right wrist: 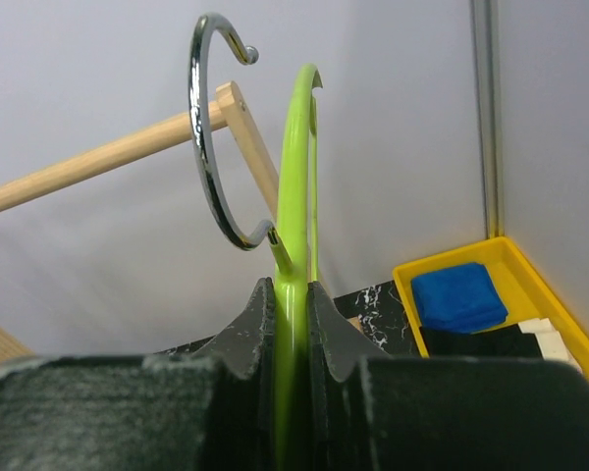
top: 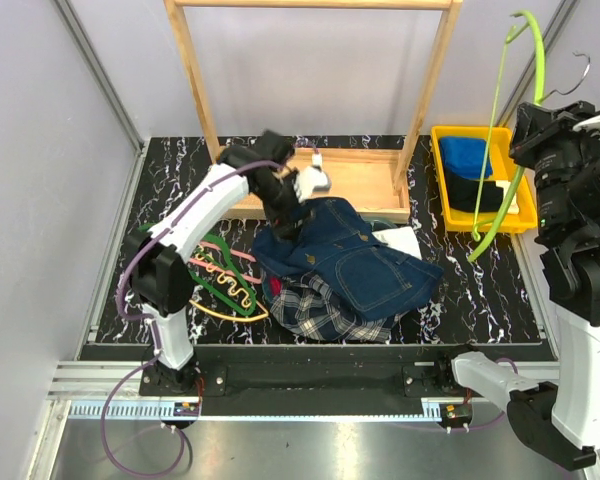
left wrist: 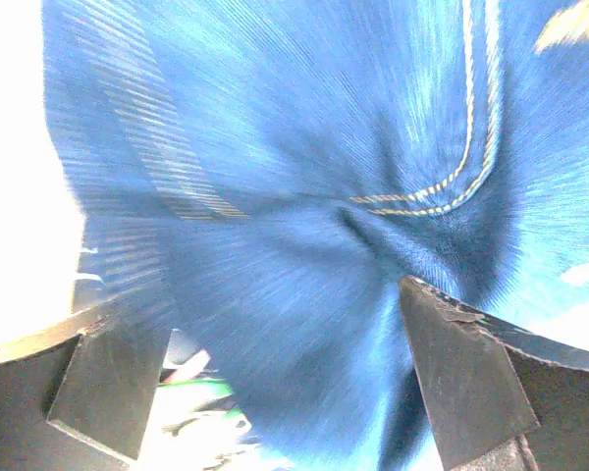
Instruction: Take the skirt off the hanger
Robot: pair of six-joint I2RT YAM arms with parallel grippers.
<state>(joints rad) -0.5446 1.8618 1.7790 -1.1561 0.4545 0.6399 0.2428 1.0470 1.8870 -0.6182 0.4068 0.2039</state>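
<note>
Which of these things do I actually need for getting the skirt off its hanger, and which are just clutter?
For the job:
- denim skirt
- lime-green hanger

Not part of it:
- plaid garment
- red garment
- dark green hanger
- yellow bin
- wooden rack

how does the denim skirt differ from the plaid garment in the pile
The denim skirt is plain dark blue with pale stitching; the other garment is navy-and-green plaid with white lines. The denim skirt lies on top; the plaid garment shows only at the pile's near edge, partly covered. The left gripper stands open at the denim skirt, not the plaid garment. Both lie crumpled on the table.
</note>
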